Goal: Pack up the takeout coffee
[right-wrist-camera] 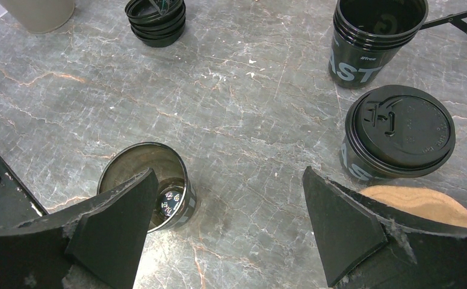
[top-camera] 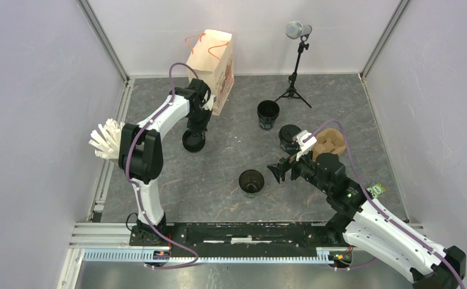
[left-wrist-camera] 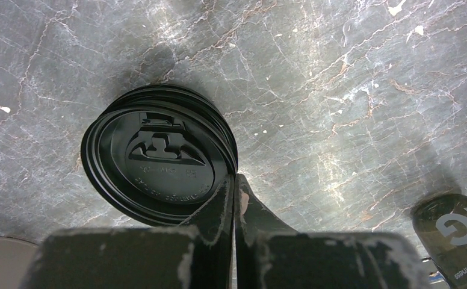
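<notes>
1. Left wrist view: my left hand (left-wrist-camera: 235, 186) has its fingers pressed together at the right rim of the lid stack (left-wrist-camera: 159, 159), left of centre in frame. I cannot tell whether a rim is pinched between them.
2. Right wrist view: my right hand (right-wrist-camera: 231, 229) is spread wide and holds nothing. Open cup (right-wrist-camera: 150, 180) at lower left; lidded cup (right-wrist-camera: 399, 132) at right, just beside the carrier (right-wrist-camera: 423, 201).
3. Judged step: take one lid for the open cup. Lift slowly, confirm a single lid leaves the stack, keep it level.
4. Steady the open cup with the right hand before pressing the lid on.
</notes>
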You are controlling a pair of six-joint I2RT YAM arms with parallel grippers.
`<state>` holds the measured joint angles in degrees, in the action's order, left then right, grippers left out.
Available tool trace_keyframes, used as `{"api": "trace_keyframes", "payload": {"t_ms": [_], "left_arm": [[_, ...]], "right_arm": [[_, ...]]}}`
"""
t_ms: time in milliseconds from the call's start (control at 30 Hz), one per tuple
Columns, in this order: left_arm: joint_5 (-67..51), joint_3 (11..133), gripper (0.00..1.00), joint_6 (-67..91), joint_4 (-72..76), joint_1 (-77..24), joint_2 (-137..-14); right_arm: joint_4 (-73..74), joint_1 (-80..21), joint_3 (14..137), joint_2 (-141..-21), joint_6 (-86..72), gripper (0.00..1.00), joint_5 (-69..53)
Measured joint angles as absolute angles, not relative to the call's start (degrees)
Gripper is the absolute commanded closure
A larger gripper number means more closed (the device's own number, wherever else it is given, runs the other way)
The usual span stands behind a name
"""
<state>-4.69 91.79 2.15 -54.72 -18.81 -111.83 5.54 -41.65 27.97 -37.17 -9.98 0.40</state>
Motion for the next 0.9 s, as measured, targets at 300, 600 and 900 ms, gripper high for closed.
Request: {"api": "trace_keyframes", "payload": {"t_ms": [300,600,900], "left_arm": [[-3.5,94.8,0.97,2.2,-57.1,-18.2,-111.8],[-0.6,95.2,0.98,2.2,-57.6,-18.0,-111.8],[-1.6,94.3,0.95,2.2,-57.0,-18.0,-111.8]], "right_arm": [[5.8,-41.6,27.9,-37.2,-10.0,0.02,0.4],[5.8,-41.6,27.9,-37.2,-10.0,0.02,0.4],[5.8,-41.6,28.0,-37.2,-10.0,0.02,0.4]]}}
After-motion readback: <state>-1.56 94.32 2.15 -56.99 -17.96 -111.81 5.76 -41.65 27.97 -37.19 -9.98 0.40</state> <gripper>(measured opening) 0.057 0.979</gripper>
